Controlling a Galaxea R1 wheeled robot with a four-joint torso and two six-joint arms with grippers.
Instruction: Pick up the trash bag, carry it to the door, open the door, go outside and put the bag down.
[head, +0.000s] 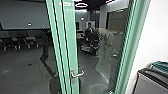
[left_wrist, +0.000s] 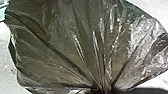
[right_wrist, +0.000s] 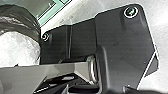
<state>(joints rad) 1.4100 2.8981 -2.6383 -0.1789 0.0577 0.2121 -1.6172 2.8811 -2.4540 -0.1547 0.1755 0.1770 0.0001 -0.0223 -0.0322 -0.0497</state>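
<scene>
A glass door with a green frame and a metal lever handle stands in front of me in the head view; whether it is ajar I cannot tell. In the left wrist view a dark, shiny trash bag hangs spread out, its folds drawn together to one tight point at my left gripper, which is shut on it. Part of the same dark plastic bag shows beside the robot's own body in the right wrist view, with a bright patch of glare or pale material on it.
Chairs stand in a row beyond the glass, below a large pale screen. A person shows small through or in the glass. At the right, by a white wall, stand a grey bin-like box and a teal-topped one.
</scene>
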